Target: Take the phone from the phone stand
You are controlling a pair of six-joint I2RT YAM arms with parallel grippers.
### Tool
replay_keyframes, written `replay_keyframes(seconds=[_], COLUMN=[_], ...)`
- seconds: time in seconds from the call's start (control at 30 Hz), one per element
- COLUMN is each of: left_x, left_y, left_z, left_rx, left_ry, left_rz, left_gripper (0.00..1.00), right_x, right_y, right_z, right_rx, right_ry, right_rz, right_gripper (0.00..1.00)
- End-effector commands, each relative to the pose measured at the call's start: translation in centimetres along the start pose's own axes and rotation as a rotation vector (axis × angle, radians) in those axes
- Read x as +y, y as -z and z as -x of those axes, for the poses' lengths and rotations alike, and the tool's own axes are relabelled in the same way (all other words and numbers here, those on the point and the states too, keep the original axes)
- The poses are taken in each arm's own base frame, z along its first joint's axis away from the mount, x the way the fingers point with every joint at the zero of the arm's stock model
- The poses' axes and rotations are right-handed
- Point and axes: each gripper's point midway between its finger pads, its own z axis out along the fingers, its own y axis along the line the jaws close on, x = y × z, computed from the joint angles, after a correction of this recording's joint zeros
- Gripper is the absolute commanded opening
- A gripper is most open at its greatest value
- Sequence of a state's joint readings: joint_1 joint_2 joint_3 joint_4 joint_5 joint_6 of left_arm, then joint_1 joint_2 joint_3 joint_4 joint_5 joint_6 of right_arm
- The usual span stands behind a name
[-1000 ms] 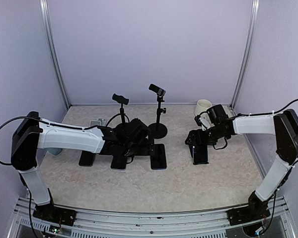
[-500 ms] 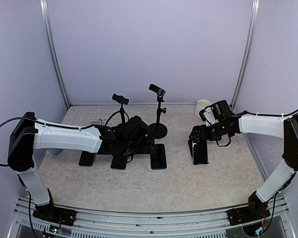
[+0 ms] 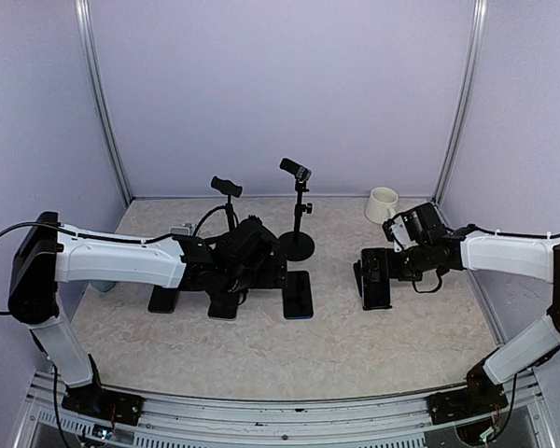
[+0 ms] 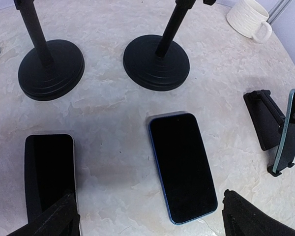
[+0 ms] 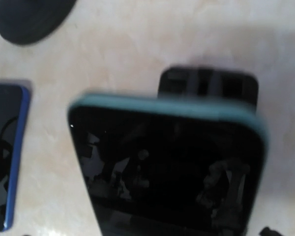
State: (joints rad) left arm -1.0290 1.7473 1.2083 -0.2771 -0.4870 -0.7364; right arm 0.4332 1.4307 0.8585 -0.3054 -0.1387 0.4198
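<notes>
A dark phone with a teal edge [image 3: 376, 289] leans upright against a small black stand [image 3: 359, 268] right of centre. In the right wrist view the phone [image 5: 172, 167] fills the blurred frame, with the stand [image 5: 209, 83] behind its top edge. My right gripper [image 3: 388, 268] is at the phone's upper end, but its fingers are hidden, and it is open, not gripping the phone. The left wrist view shows the phone [image 4: 286, 132] and stand [image 4: 260, 118] at the right. My left gripper [image 4: 147, 216] is open and empty, low over the phones lying flat.
A blue-edged phone [image 4: 182, 164] and another dark phone [image 4: 48, 169] lie flat under my left gripper. Two tall black clamp stands with round bases [image 3: 296, 245] [image 3: 229, 219] stand behind them. A white mug [image 3: 383, 203] sits at the back right.
My right arm's wrist has swung right and towards the near side, while its tip stays at the phone. The phone and stand have hardly moved. My left arm has barely moved.
</notes>
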Motion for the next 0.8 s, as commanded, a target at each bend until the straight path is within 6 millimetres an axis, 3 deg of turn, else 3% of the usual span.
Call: replay_keyframes(seconds=[0.0, 0.3, 0.6, 0.77], left_x=[0.5, 0.9, 0.7, 0.8], left_y=[0.3, 0.1, 0.0, -0.3], left_z=[0.3, -0.1, -0.2, -0.3], left_rx=[-0.012, -0.002, 0.000, 0.004], left_ry=[0.001, 0.007, 0.009, 0.008], left_rz=[0.019, 0.018, 0.011, 0.015], left_gripper=[0.99, 0.99, 0.99, 0.99], right_x=[0.2, 0.3, -0.4, 0.2], right_y=[-0.6, -1.4, -0.3, -0.1], right_z=[-1.4, -5.8, -8.3, -9.7], right_rx=[0.003, 0.085, 0.125, 0.157], right_ry=[-0.031, -0.033, -0.052, -0.054], right_rz=[-0.032, -0.090, -0.100, -0.084], right_gripper=[1.00, 1.00, 1.00, 0.91])
